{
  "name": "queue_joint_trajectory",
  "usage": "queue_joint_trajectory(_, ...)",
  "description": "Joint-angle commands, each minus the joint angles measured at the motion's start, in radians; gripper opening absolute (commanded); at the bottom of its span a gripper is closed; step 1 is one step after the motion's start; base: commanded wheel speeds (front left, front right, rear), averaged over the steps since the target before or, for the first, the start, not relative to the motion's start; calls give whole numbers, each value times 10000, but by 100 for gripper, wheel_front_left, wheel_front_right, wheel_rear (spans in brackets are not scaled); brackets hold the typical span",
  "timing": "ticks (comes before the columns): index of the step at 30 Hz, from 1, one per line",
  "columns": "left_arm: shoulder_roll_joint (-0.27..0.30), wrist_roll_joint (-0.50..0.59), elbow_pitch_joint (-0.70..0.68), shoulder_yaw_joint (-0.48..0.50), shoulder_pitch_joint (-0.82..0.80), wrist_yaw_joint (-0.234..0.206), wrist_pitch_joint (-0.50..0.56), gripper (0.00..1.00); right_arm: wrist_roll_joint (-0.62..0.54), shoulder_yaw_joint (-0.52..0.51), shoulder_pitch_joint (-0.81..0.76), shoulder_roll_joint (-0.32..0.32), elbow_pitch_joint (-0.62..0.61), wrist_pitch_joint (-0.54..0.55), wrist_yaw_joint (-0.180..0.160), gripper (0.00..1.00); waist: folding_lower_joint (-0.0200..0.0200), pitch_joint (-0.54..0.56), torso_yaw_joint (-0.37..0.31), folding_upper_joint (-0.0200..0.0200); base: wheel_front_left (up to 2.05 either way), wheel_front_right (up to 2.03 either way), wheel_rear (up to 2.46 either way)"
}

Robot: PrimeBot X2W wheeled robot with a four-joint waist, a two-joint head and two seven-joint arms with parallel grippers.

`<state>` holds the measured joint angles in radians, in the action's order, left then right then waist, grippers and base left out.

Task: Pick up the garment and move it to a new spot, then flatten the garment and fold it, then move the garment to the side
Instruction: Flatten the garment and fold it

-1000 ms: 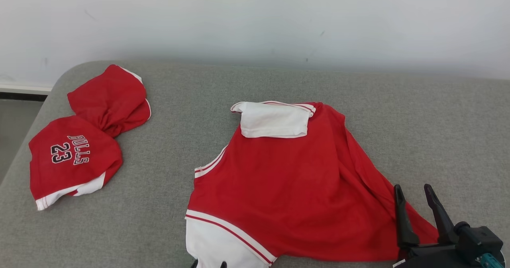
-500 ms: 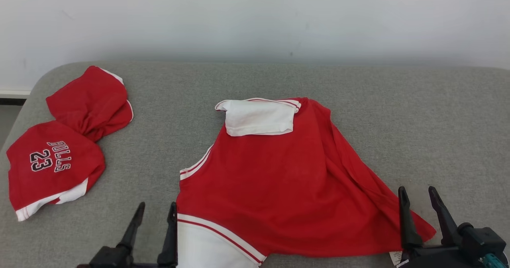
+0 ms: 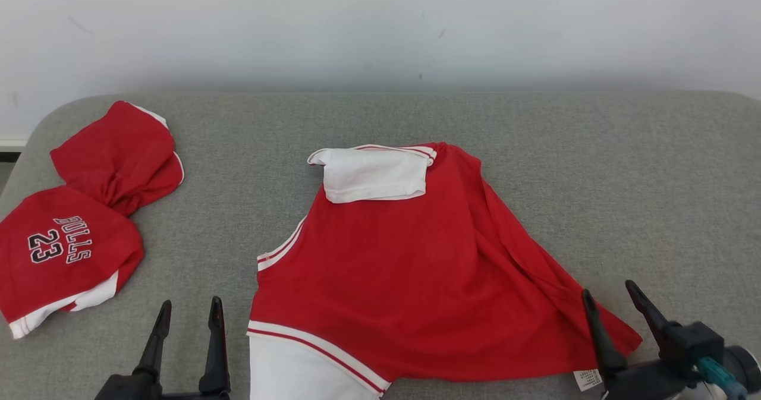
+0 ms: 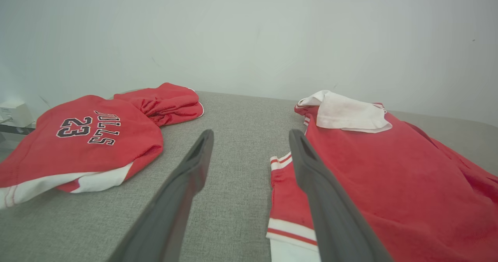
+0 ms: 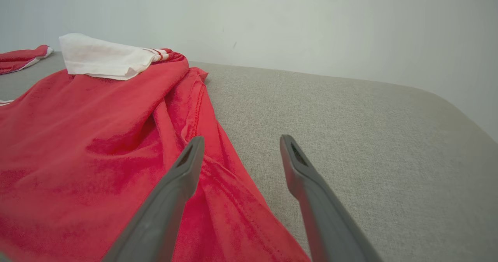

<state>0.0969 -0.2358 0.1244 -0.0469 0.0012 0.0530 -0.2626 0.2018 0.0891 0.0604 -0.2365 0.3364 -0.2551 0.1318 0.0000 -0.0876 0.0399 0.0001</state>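
The red jersey point(image 3: 416, 281) lay spread near the middle of the grey padded surface point(image 3: 594, 168), creased along its right side, with a white panel point(image 3: 374, 174) folded over its far end and a white, red-striped band at its near left corner. A small label point(image 3: 587, 379) stuck out at its near right corner. The left gripper point(image 3: 190, 302) stood released, holding nothing, just beside the jersey's near left edge, over bare fabric. In the left wrist view its right finger crossed the striped edge; whether it touched the cloth could not be told. The right gripper point(image 3: 609, 289) was also released and empty at the jersey's near right corner, its left finger over the red cloth and its right finger over bare surface. Red shorts point(image 3: 71, 251) marked "BULLS 23" lay bunched at the far left, well apart from the jersey. A pale wall point(image 3: 380, 25) rose behind.
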Motion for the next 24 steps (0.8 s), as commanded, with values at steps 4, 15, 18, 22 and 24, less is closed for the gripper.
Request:
queue_joint_trajectory(4,-164,242,65,132,71,168,-32,100,225,1006,687,-831,328,490,-23,100,0,49,145,-1,0,0,0)
queue_joint_trajectory(15,-405,336,334,209,39,430,-32,100,1563,3111,1801,-2089,1572,2303,-23,0,0,126,589,-1,0,0,0)
queue_joint_trajectory(18,-434,356,415,240,-39,517,-32,100,1948,3360,2168,-2184,1656,2188,-23,0,0,123,640,-1,0,0,0)
queue_joint_trajectory(22,-453,400,440,252,-71,546,-32,100,2695,3351,2795,-2349,1389,1835,-23,0,0,125,665,-1,0,0,0)
queue_joint_trajectory(24,-463,416,446,244,-77,571,-32,100,2901,3275,3120,-2441,1310,1699,-23,0,0,110,679,-1,0,0,0)
